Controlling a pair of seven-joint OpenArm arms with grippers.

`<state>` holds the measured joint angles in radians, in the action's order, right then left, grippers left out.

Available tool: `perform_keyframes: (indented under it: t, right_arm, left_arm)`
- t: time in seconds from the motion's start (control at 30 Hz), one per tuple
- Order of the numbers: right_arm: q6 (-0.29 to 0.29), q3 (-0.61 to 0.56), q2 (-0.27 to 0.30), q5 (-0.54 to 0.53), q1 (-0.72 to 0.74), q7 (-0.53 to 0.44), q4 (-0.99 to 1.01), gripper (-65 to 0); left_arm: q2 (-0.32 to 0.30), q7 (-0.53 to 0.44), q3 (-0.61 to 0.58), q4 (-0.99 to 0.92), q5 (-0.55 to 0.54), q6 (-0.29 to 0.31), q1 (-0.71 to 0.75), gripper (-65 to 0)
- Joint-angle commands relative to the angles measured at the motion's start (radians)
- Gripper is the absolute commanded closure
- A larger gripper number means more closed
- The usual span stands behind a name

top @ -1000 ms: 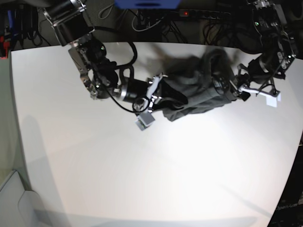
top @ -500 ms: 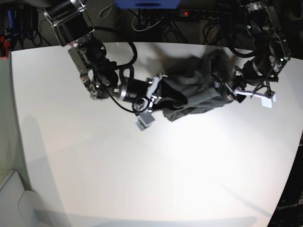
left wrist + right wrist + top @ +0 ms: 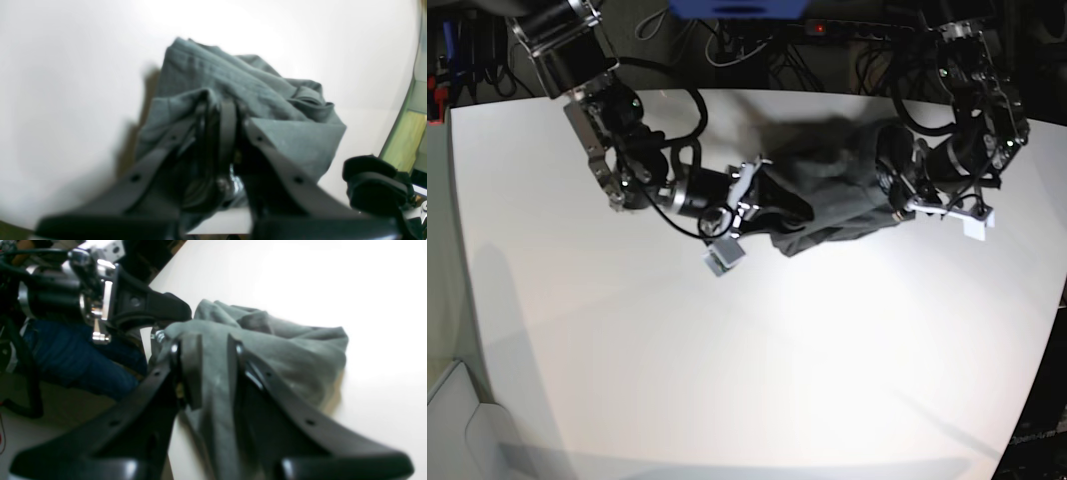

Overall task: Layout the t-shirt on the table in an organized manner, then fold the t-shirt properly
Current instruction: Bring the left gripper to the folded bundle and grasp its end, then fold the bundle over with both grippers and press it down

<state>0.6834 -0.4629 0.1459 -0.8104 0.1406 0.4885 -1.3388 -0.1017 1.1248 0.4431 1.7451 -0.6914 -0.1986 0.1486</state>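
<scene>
Overhead, both arms reach inward to the bunched t-shirt (image 3: pixel 837 205) at the table's (image 3: pixel 727 380) far edge. Left wrist: left gripper (image 3: pixel 223 110) clamps a cloth fold. Right wrist: right gripper (image 3: pixel 213 350) pinches cloth; the other arm's gripper sits close behind.

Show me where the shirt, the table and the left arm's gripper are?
t-shirt (image 3: pixel 847 205): base view, middle of the bunched grey cloth.
table (image 3: pixel 757 360): base view, bare white top.
left gripper (image 3: pixel 230 116): left wrist view, tips of jaws shut on cloth.
</scene>
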Motion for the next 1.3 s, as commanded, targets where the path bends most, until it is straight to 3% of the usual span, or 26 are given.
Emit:
perform_keyframes:
  t: [0.0,0.27,0.67,0.77,0.93,1.1,1.27]
  right_arm:
    - [0.015,0.002,-0.006,-0.023,0.024,-0.024,-0.017,-11.8]
    - [0.015,0.002,-0.006,-0.023,0.026,-0.024,-0.017,-11.8]
    - [0.015,0.002,0.011,-0.028,0.021,-0.024,-0.049,-11.5]
    - [0.015,-0.006,0.008,-0.086,0.021,-0.024,-0.084,-11.5]
    - [0.015,-0.009,-0.059,-0.137,0.043,-0.024,-0.069,-11.5]
    - [0.015,-0.009,-0.141,-0.137,0.089,-0.024,0.104,-11.5]
    - [0.015,-0.009,-0.170,-0.137,0.127,-0.029,0.206,-11.4]
  left_arm:
    - [-0.007,-0.001,0.006,0.034,-0.015,0.004,-0.024,-0.7]
    - [-0.011,-0.004,0.012,0.106,-0.080,-0.003,-0.036,-0.3]
    - [-0.039,-0.007,0.039,-0.132,-0.080,0.001,-0.126,-0.3]
    - [-0.039,-0.007,0.041,-0.135,-0.080,0.001,-0.126,-0.3]
    - [-0.039,-0.007,0.044,-0.139,-0.080,0.001,-0.126,-0.3]
    - [-0.037,-0.007,0.044,-0.141,-0.080,0.001,-0.126,-0.3]
    - [-0.036,-0.007,0.044,-0.141,-0.080,0.001,-0.125,-0.3]
